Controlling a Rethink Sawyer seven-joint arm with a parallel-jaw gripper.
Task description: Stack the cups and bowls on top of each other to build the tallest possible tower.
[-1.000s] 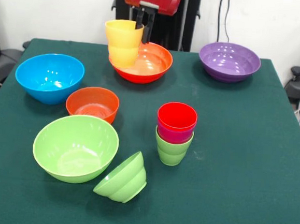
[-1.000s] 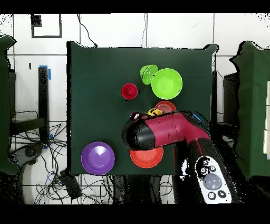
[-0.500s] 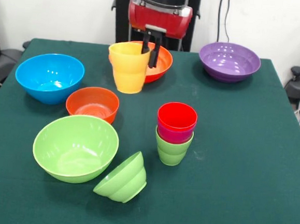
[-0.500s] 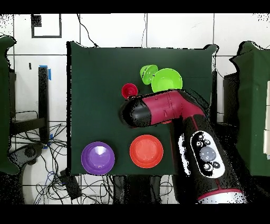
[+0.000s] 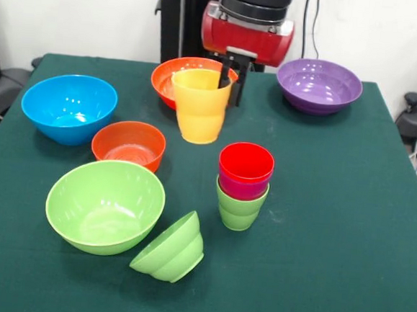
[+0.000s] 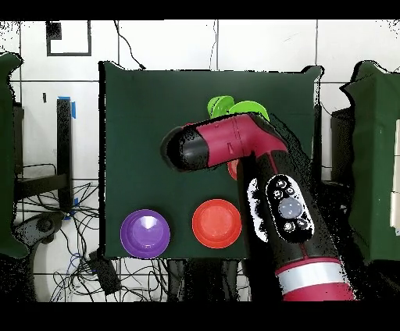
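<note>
Yellow cup (image 5: 199, 105): held off the table, in front of the orange bowl (image 5: 173, 75).
Claw (image 5: 231, 75): clamped on the yellow cup's rim, one finger inside, one outside.
Stack (image 5: 243, 185): red cup in purple in green, right of the yellow cup and nearer the camera.

Arm (image 6: 258, 156): glossy dark red shell, rounded black cap at the wrist end. Front view shows the wrist housing (image 5: 247, 37) as a red block with a silver-grey band along its top edge and a black cylinder above it. Claw (image 5: 231, 75): two slim black fingers (image 5: 237, 82) hanging from a small pale mounting plate. Overhead, a black oval panel (image 6: 285, 209) on the forearm carries a grey round dial and several small buttons. White ring, then red segment, near the base.
</note>
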